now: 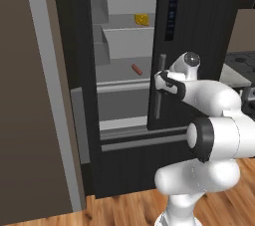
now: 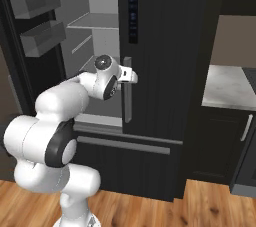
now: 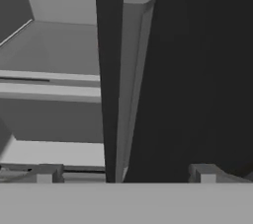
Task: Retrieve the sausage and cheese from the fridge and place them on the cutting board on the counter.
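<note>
Black fridge (image 1: 199, 31), left door swung open w/ grey bins. Inside, yellow cheese (image 1: 141, 19) sits on an upper shelf; reddish sausage (image 1: 136, 69) lies 1 shelf lower. Gripper (image 3: 126, 171), jaws wide apart, is in front of the right door's grey vertical handle (image 3: 129, 85), holding nothing. Marbled counter (image 2: 227, 87) at far right.

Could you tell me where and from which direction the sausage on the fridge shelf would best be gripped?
Probably across its middle. The sausage lies flat on a lower shelf of the fridge, angled, below the cheese. Come in through the open left side, from the front and slightly above, fingers spanning its narrow width, not its length. The gripper is open, at the closed right door's handle.
</note>
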